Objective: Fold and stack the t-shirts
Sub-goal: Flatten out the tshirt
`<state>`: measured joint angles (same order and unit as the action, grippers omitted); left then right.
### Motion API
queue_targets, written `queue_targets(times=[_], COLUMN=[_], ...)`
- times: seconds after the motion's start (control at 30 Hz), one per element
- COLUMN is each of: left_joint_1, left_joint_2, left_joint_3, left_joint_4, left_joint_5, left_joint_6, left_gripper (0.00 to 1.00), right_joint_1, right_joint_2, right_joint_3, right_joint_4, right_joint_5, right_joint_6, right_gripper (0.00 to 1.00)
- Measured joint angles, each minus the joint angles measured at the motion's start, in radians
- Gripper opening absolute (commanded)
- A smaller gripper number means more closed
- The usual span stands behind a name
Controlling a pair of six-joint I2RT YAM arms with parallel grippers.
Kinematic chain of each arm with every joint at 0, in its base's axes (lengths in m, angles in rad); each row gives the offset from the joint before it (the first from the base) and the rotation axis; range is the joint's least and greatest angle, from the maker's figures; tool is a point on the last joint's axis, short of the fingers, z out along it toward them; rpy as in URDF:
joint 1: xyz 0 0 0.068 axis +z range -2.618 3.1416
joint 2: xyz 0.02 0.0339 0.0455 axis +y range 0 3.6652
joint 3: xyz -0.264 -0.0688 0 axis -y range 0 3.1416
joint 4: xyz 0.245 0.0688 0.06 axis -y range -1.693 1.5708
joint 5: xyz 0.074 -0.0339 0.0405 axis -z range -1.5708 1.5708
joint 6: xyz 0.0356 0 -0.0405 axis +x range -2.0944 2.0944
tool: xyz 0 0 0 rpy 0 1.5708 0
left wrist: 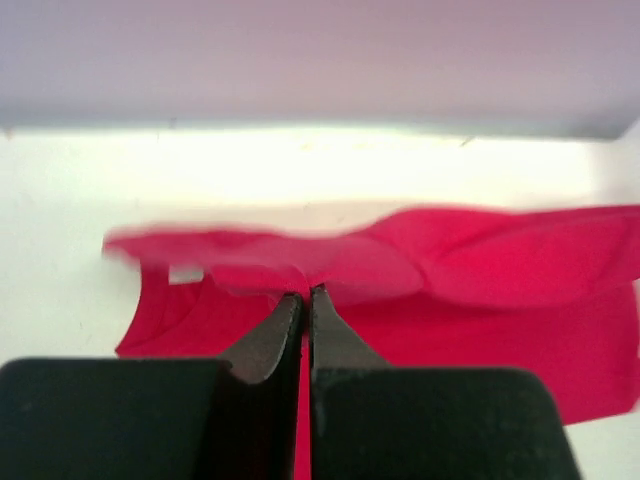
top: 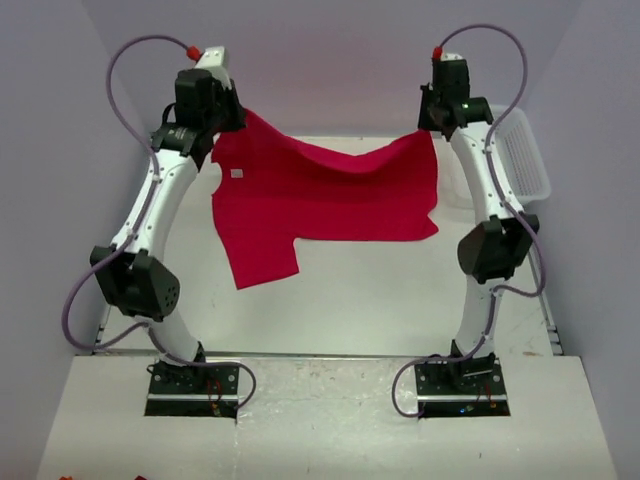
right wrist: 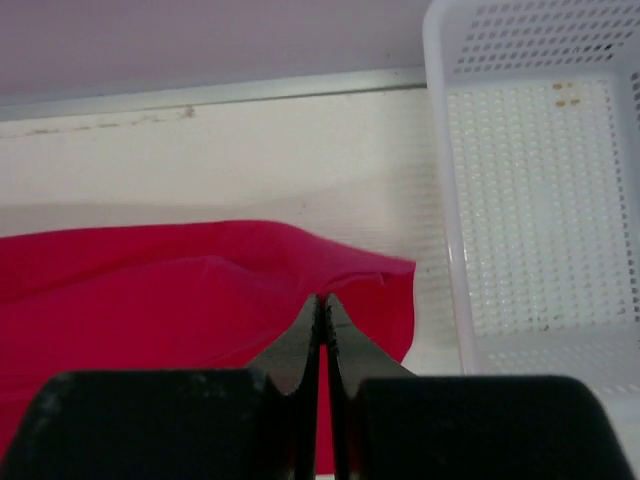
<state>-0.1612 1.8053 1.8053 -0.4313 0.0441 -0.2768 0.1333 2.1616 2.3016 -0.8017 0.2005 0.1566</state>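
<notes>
**Top view.** One red t-shirt [top: 330,195] is slung between the two arms at the far side of the worktop [top: 380,300].
- The left pincer [top: 228,122] is closed on one upper corner of the cloth and the right pincer [top: 432,125] on the other.
- The top edge sags in the middle between them.
- The lower part looks to rest on the worktop, with a sleeve [top: 258,262] trailing toward the near left.
- A small white neck label [top: 237,173] shows near the left-hand edge.
- A white mesh basket [top: 525,150] stands at the far right, just beside the right arm and apart from the cloth.

**Left wrist view.** The fingertips are pressed together on a bunched ridge of red cloth [left wrist: 480,260]. The picture is smeared at its left end, so the edge detail there is unclear.

**Right wrist view.** The fingertips are shut on a raised fold of the cloth [right wrist: 150,290]. The basket [right wrist: 530,200] sits to the right and appears empty.

**Handling (judgement).**
- The cloth is light, limp and without stiffness, so it goes wherever gravity and the two grips take it.
- There is no breakage risk.
- The main risk is thin cloth sliding out of the narrow tips, or unintended creases when it is laid down.
- The best hold is at hems, seams or corners, where the cloth is doubled.
- The two grips should be kept well apart so the span between them is taut.
</notes>
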Motion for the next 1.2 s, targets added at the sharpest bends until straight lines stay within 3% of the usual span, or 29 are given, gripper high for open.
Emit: queue_targets(times=[0.2,0.33,0.6,0.77,0.93,1.03,1.2], left_joint_1=[-0.103,-0.103,-0.101,-0.101,-0.101,-0.101,-0.100], left_joint_2=[-0.317,-0.541,-0.813,-0.839,-0.809,-0.734,-0.480], left_joint_3=[0.132,0.208,0.406,0.537,0.550,0.518,0.391], left_joint_4=[-0.028,-0.052,-0.200,-0.250,-0.263,-0.264,-0.259], left_joint_5=[0.034,0.069,0.142,0.193,0.192,0.154,0.037], left_joint_6=[-0.014,-0.054,-0.129,-0.171,-0.184,-0.178,-0.134], left_gripper=[0.00,0.00,0.00,0.00,0.00,0.00,0.00], right_joint_1=[0.150,0.263,0.424,0.435,0.437,0.437,0.406], right_joint_2=[-0.398,-0.705,-1.069,-1.136,-1.116,-1.072,-0.906], right_joint_3=[-0.017,-0.045,-0.065,-0.080,-0.109,-0.158,-0.330], right_joint_4=[-0.051,-0.092,-0.282,-0.415,-0.458,-0.441,-0.330], right_joint_5=[0.060,0.132,0.272,0.279,0.296,0.322,0.330], right_joint_6=[0.006,0.011,0.085,0.133,0.142,0.142,0.140], right_gripper=[0.00,0.00,0.00,0.00,0.00,0.00,0.00])
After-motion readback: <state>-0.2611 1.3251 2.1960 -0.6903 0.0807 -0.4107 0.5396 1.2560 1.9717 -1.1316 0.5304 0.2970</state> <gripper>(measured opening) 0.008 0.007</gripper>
